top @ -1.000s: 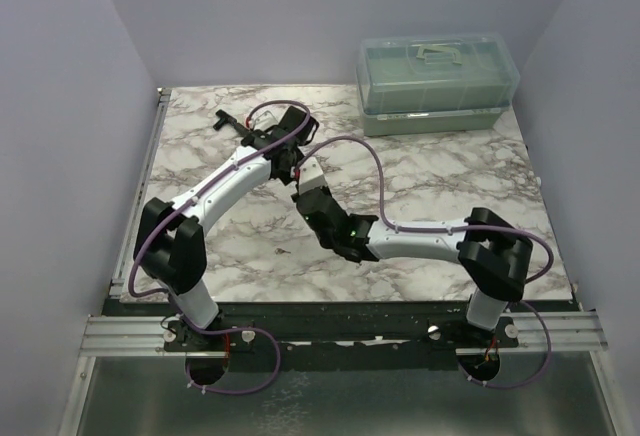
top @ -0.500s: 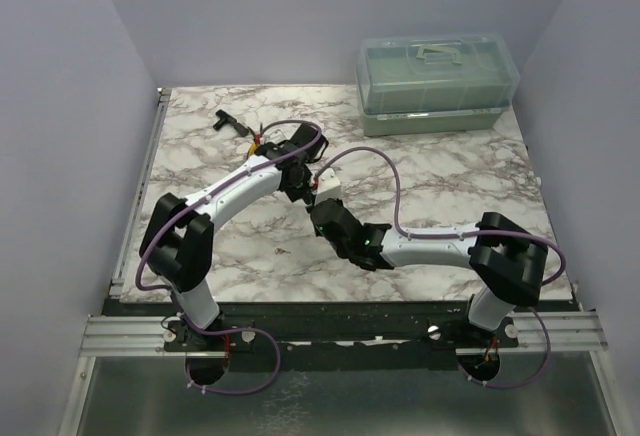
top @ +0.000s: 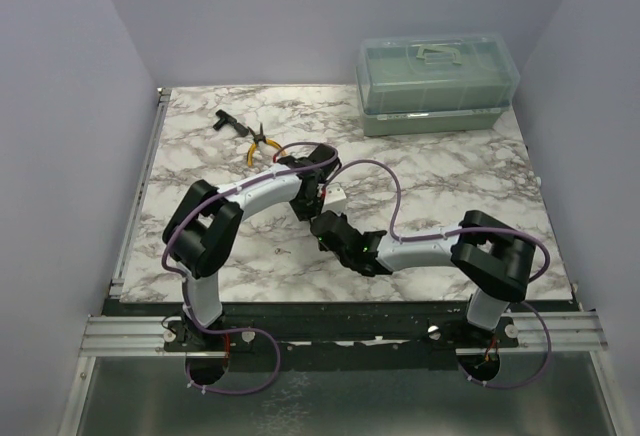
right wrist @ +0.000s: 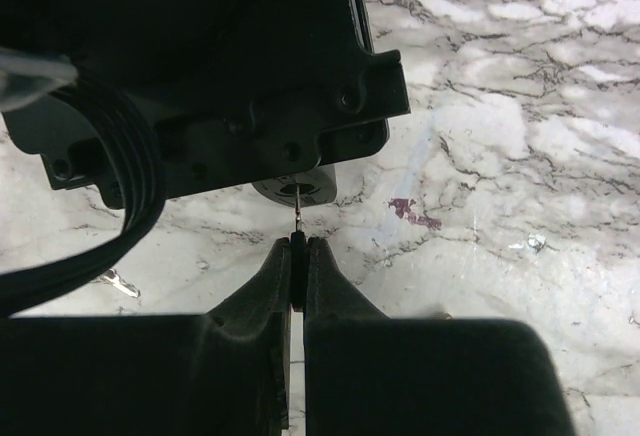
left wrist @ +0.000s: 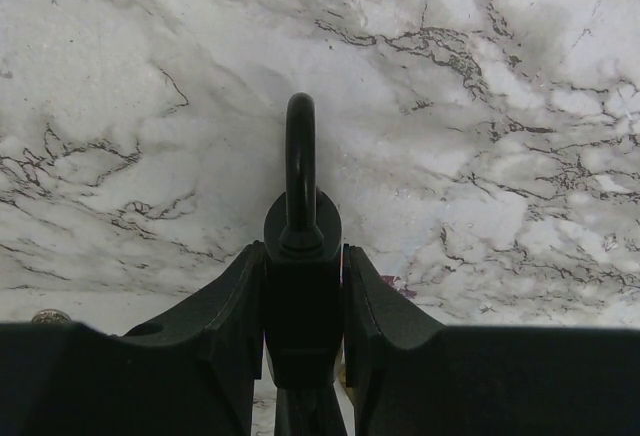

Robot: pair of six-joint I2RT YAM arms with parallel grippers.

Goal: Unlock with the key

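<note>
Key (right wrist: 298, 218) sits pinched in the right pincer (right wrist: 297, 249), thin blade poking out past the tips, nose right at the keyhole face of the padlock (right wrist: 300, 191)

Left to right:
- left pincer (left wrist: 302, 264): clamped hard on both flanks of the padlock body, holding it clear of the desk (left wrist: 520, 76), shackle (left wrist: 300, 156) pointing away from its camera
- right pincer: all but fully closed, only the key's thickness between the jaws, meeting the lock head-on from the other side

Progress, my read: both grabs are done and the key is lined up with the lock. Can't tell how deep the blade is in, if at all. Shackle looks seated, so I'd call it locked. Left to do: push home, turn, shackle pops

Views:
- top: both arms meet mid-desk, but the wrists hide lock and key. Only this view shows the yellow-handled pliers (top: 262, 144) and black bit (top: 225, 122) far left, and the toolbox (top: 437, 84) back right
- left wrist: grip and shackle only, no key
- right wrist: the only look at blade and keyhole; the left pincer's housing blocks the shackle
</note>
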